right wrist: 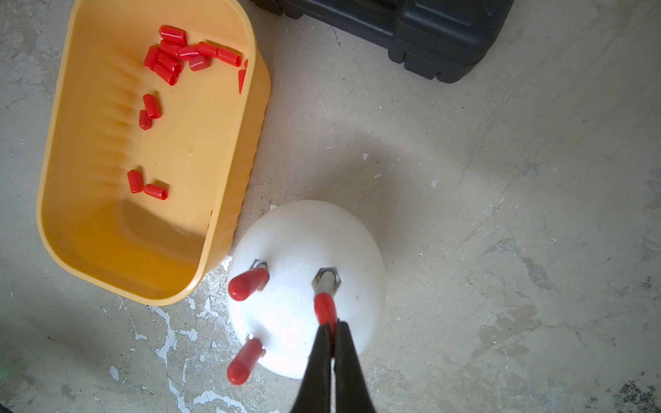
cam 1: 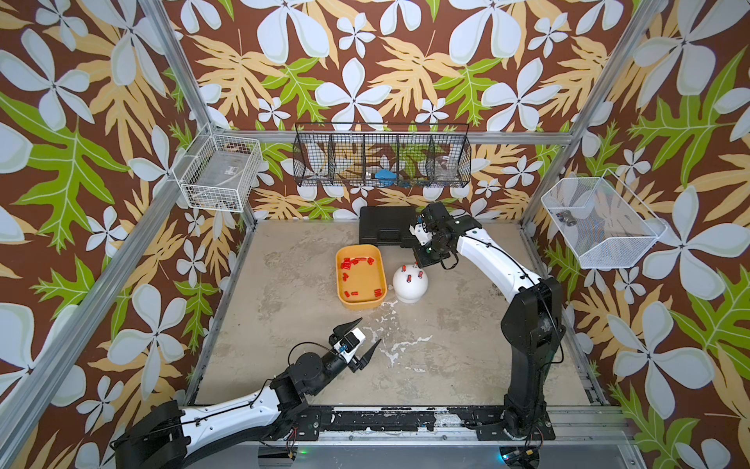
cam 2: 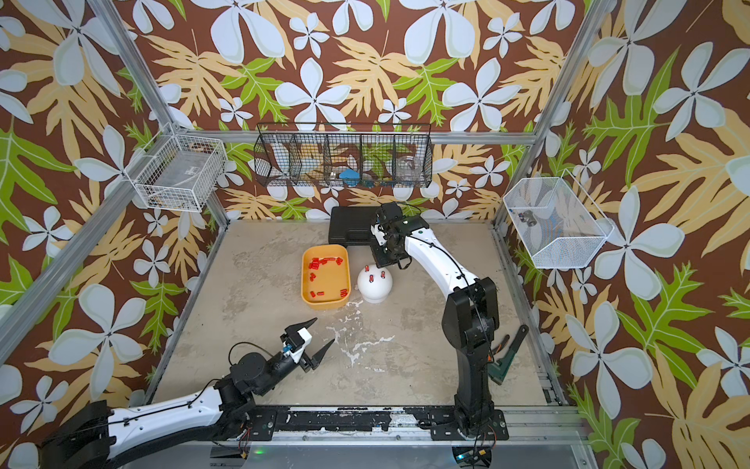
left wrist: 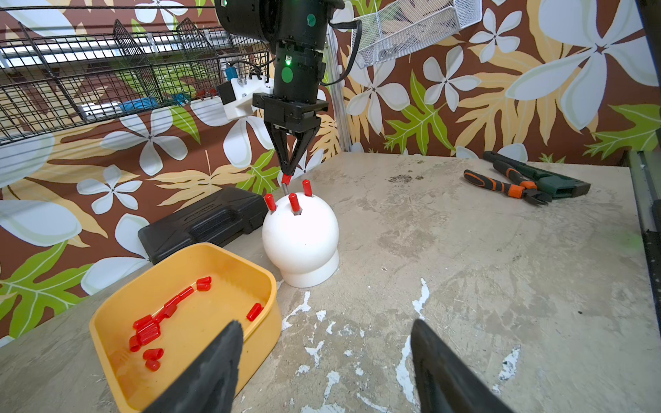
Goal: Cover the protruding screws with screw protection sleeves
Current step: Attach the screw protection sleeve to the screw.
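A white dome (cam 1: 410,286) stands beside a yellow tray (cam 1: 361,302) that holds several loose red screw protection sleeves (right wrist: 171,53). In the left wrist view three protruding screws wear red sleeves (left wrist: 294,202). My right gripper (right wrist: 332,325) points down over the dome, shut on a red sleeve (right wrist: 324,309) that sits on the tip of the fourth screw (right wrist: 325,282), whose lower shaft is bare metal. My left gripper (cam 1: 370,332) hovers open and empty over the table, nearer the front than the tray, with its fingers (left wrist: 229,350) wide apart.
A black case (cam 1: 387,229) lies at the back behind the tray and dome. Orange-handled pliers (left wrist: 508,186) and a green tool (cam 2: 507,353) lie at the table's right side. Wire baskets (cam 1: 381,158) hang on the walls.
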